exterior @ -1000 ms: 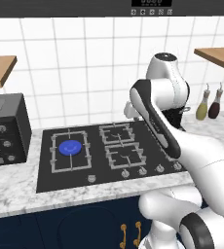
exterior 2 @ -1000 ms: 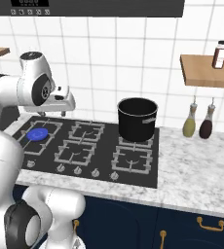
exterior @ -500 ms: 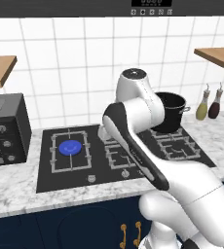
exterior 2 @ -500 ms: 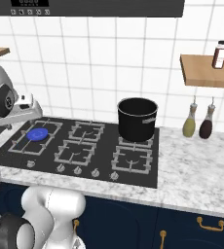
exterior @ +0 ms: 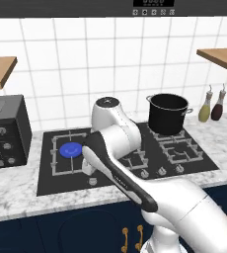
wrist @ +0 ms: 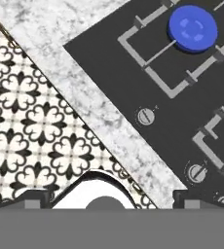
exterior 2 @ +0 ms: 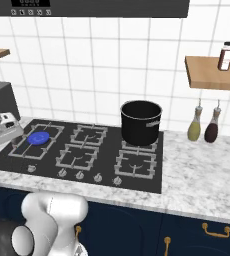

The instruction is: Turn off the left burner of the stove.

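You are looking at the stove (exterior: 120,158), set into the marble tabletop (exterior: 17,192), with the left burner (exterior: 70,149) showing a blue disc inside its square grey grate, so it appears to be lit. The tool (wrist: 106,202) is hovering above the tabletop's front edge, looking down on the leftmost knob (wrist: 144,116), which probably governs that burner since it is sitting directly in front of it. Both fingers are showing, far apart, so you can tell the tool is standing wide open. A black pot (exterior 2: 141,122) is sitting on a rear burner, well apart.
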Controlling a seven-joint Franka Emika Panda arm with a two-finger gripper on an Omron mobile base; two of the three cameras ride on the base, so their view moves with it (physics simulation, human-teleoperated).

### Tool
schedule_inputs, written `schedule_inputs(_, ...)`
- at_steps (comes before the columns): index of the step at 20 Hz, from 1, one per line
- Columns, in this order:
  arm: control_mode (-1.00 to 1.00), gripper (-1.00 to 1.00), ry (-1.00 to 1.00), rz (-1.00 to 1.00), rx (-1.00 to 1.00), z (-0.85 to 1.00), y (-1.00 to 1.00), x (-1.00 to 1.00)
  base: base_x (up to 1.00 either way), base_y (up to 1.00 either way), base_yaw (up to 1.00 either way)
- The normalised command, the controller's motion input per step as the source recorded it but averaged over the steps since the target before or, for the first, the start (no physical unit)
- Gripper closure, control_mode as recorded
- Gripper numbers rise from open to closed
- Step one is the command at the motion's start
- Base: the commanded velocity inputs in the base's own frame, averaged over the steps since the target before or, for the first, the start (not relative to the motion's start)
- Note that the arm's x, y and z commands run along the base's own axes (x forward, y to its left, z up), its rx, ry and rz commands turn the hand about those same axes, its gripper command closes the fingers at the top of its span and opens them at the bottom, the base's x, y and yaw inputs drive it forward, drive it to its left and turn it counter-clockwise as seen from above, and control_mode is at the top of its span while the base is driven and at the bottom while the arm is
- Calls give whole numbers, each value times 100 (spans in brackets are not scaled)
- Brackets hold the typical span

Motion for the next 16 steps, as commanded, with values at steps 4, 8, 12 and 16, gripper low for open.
schedule_inputs(4,-100,-100,21,44,-20,-42,58,33,0,0,0)
schedule_inputs(8,-100,-100,20,31,-20,-49,26,49,0,0,0)
schedule_inputs(12,-100,-100,7,19,-2,-49,0,53,0,0,0)
schedule_inputs(16,-100,-100,-5,9,0,-50,0,35,0,0,0)
